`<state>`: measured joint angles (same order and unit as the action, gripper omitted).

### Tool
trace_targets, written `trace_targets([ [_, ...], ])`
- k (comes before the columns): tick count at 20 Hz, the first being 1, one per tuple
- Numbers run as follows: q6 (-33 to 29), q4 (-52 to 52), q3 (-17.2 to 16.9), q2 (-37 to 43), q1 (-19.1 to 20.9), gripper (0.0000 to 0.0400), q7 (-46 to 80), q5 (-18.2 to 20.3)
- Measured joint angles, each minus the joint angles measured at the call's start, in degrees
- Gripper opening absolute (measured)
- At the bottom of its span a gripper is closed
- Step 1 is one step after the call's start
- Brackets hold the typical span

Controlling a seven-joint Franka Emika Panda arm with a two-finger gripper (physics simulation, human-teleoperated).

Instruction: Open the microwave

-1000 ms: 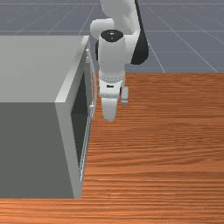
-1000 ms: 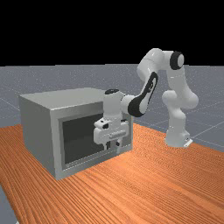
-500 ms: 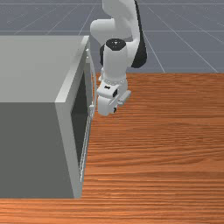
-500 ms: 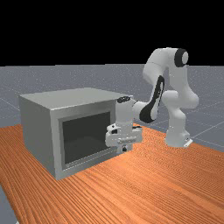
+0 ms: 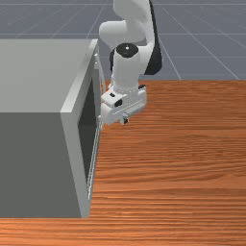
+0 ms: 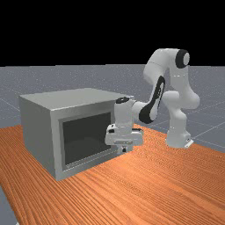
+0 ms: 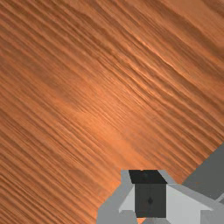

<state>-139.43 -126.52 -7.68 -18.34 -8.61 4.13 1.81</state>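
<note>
Right, one microwave (image 5: 33,79) stands on the one desk (image 5: 178,158), taking up the left side of the front view, from the upper part to the lower; the far view has it at the left, around mid-height. It has one door (image 6: 88,161), closed, with one dark window (image 6: 85,138) in it. One handle (image 5: 102,76) runs down the door's farther part, just above the centre of the front view and left of its middle.

One arm (image 6: 154,63) reaches from the far view's right towards its centre and ends in one hand (image 5: 125,119). This hand is near the middle of the front view, a little above centre, and just right of the door; the far view puts it a bit below centre, in front of the door's right-hand part. It points downward over the desk. Its two fingers (image 7: 150,201) are brought together with no gap to speak of, and they have hold of nothing. The fingertips are apart from the handle; whether the hand's side touches the handle, I cannot tell.
</note>
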Motion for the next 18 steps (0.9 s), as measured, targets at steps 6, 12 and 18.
trace_targets([
  [6,2.01,1.00,-1.79,-0.40,-1.55,0.0000,12.14,1.49],
  [12,3.99,2.08,-3.41,-0.68,-2.96,0.0000,23.80,3.29],
  [18,5.78,3.04,-4.87,-1.30,-4.19,0.0000,35.56,5.59],
])
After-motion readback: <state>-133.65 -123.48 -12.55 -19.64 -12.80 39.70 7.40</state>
